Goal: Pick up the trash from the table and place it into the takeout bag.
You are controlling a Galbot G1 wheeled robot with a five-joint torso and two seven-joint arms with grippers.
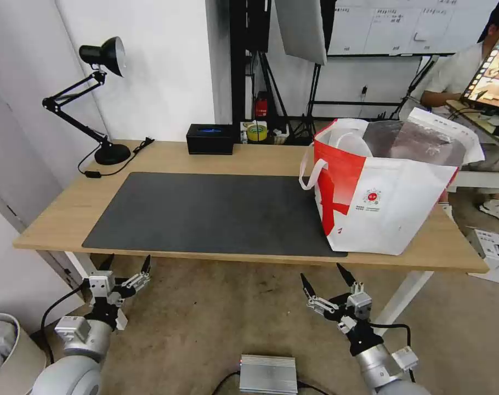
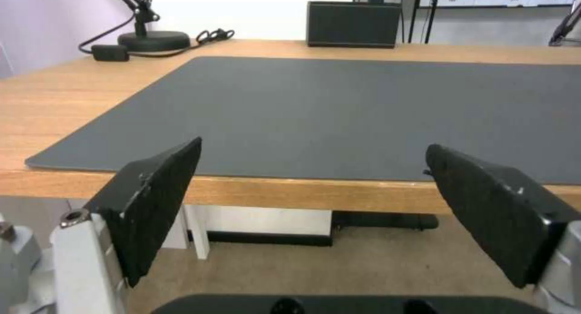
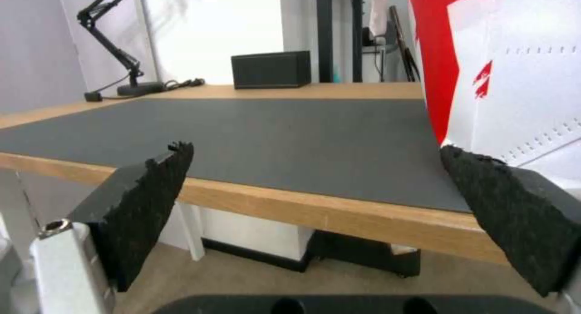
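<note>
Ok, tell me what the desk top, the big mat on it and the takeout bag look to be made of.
Desk top: light wood or a wood-look laminate, judging by its faint grain and smooth matte finish.
Mat: dark grey, flat and non-reflective, perhaps rubber, felt or faux leather.
Takeout bag: white-and-red, stiff, probably coated fabric or plastic sheet; its crinkled, shiny silver lining looks like foil.

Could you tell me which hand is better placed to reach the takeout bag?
Probably the right: the right hand hangs open in front of the takeout bag, while the left hand hangs open across the mat.
</note>
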